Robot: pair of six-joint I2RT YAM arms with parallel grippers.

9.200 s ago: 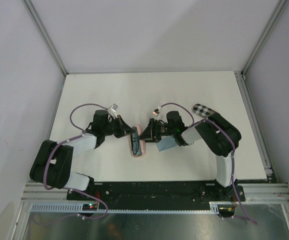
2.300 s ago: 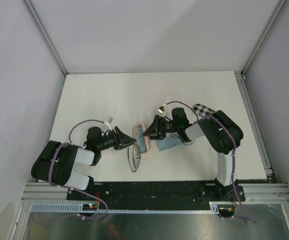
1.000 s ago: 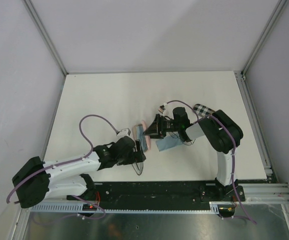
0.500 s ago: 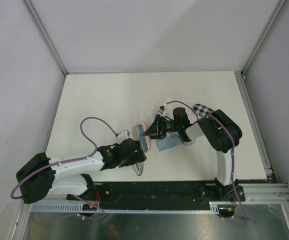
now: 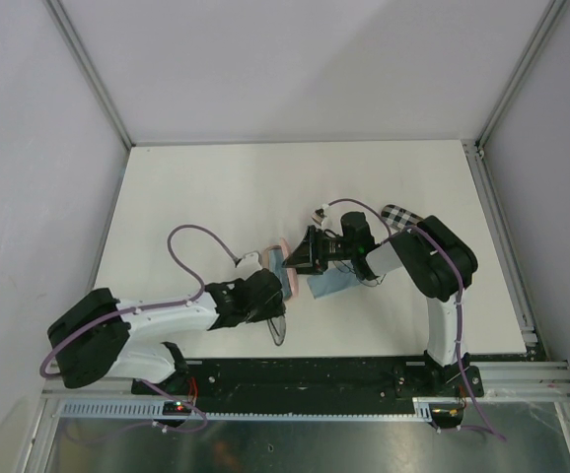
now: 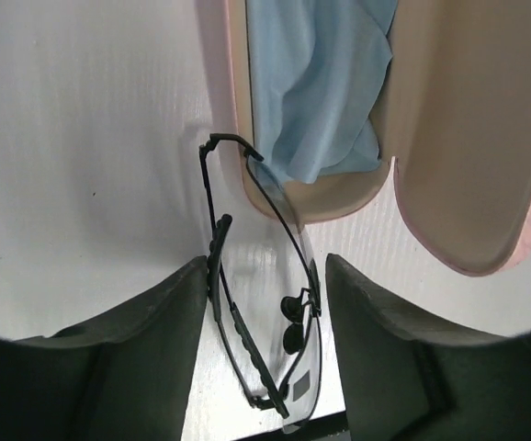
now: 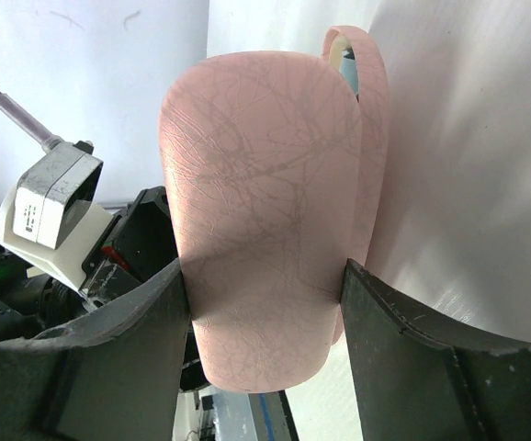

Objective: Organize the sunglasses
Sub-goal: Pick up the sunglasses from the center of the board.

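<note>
- The glasses point(image 6: 264, 303), a folded wire pair with clear lenses, lie on the desk point(image 5: 216, 187) close to its near edge, about midway along it.
- One end of the glasses overlaps the near end of an open pink case point(image 6: 233, 92); the hinge corner there sits against the case's rim.
- The left gripper point(image 6: 265, 266) is low over the glasses with a finger on each side of them. The left finger seems to touch the folded arm, but whether the pair is pinched I cannot tell.
- The right gripper point(image 7: 264, 271) is clamped on the raised lid of the pink case, a finger pressed against each side.
- A blue cloth point(image 6: 316, 83) lies inside the case's lower half.
- A second cloth point(image 5: 332, 286) lies on the desk under the right arm.
- A checkered case point(image 5: 398, 216) lies toward the right edge, well apart from the glasses.
</note>
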